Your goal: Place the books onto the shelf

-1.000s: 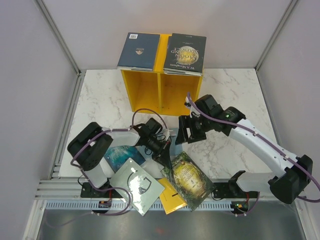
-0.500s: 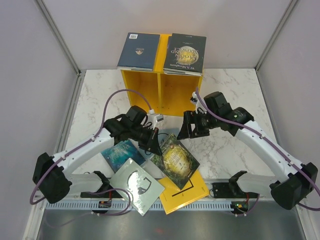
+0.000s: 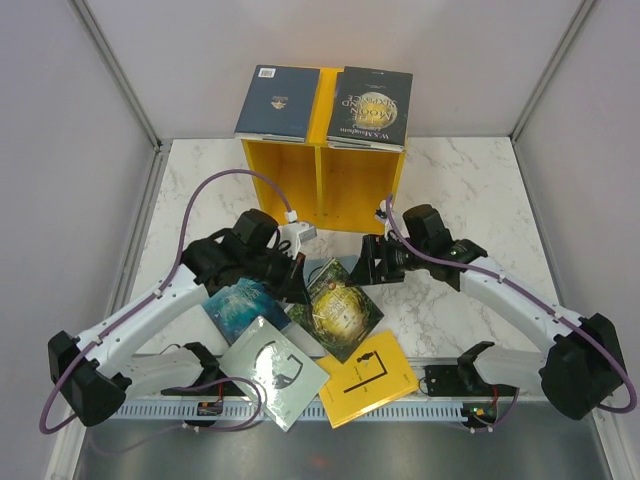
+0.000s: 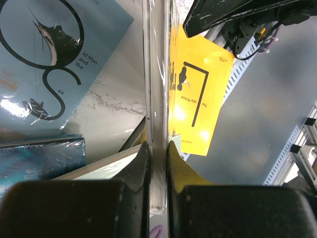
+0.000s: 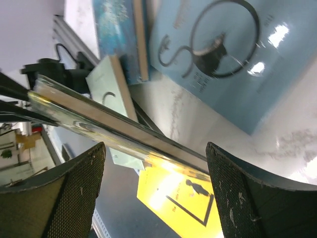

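Left fingers clamping tilted green-gold book, right fingers spread, angled inward

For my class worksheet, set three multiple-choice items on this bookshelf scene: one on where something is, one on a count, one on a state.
1. Where do the navy blue book and the black book lie?
A. On top of the shelf
B. Inside its left compartment
C. Inside its right compartment

2. How many compartments does the shelf have?
A. One
B. Two
C. Four

3. In what state is the left tool?
A. Wide open, holding nothing
B. Shut on the green-gold book
C. Out of every view

Answers: 1 A, both lie flat on the shelf's top; 2 B, one upright divider splits it in two; 3 B, the left wrist view shows its fingers pinching the book's edge.
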Motion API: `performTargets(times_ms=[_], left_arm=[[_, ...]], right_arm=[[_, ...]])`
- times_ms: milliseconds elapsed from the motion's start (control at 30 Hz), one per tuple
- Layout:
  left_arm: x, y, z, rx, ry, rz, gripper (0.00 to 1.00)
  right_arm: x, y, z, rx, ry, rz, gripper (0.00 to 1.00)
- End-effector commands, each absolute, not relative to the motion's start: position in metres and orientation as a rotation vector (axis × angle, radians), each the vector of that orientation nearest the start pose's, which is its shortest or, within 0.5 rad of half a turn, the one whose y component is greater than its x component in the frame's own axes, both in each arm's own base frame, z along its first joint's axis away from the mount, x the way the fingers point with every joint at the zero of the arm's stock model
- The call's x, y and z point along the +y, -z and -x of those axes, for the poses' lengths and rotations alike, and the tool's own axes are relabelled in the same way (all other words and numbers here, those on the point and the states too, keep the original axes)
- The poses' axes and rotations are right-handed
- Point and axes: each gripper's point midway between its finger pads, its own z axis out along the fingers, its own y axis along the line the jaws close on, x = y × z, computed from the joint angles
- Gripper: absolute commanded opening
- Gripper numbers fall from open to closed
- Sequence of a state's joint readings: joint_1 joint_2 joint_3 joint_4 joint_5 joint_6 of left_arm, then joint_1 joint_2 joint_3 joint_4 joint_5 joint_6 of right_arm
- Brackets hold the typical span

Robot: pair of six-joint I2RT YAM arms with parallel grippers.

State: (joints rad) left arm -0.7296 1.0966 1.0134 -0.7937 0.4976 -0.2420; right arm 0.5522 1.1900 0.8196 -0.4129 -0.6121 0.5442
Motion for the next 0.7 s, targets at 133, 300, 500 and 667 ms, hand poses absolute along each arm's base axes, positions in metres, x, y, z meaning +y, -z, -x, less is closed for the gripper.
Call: performTargets(times_ms=[133,300,500,667], left_arm=[[-0.248,-0.224,-0.157,2.278,0.939,-0.909,0.02],[-0.258,-0.243,-0.165,2.272,0.967,-0.854,0.02],[-0.269,-0.267,-0.170,2.233,1.025,-0.840,0.02],[-0.279,-0.297,-0.171,2.173,1.170,-0.832,0.02]], right_arm=[[0.287,-0.191,-0.173,2.279,-1.614,0.492,0.85],[0.283,-0.181,-0.155,2.297,-1.682,0.535,0.85],[0.289,-0.186,-0.145,2.267,-1.761,0.565,0.84],[0.298,-0.193,-0.140,2.214,-1.802,0.602,0.83]])
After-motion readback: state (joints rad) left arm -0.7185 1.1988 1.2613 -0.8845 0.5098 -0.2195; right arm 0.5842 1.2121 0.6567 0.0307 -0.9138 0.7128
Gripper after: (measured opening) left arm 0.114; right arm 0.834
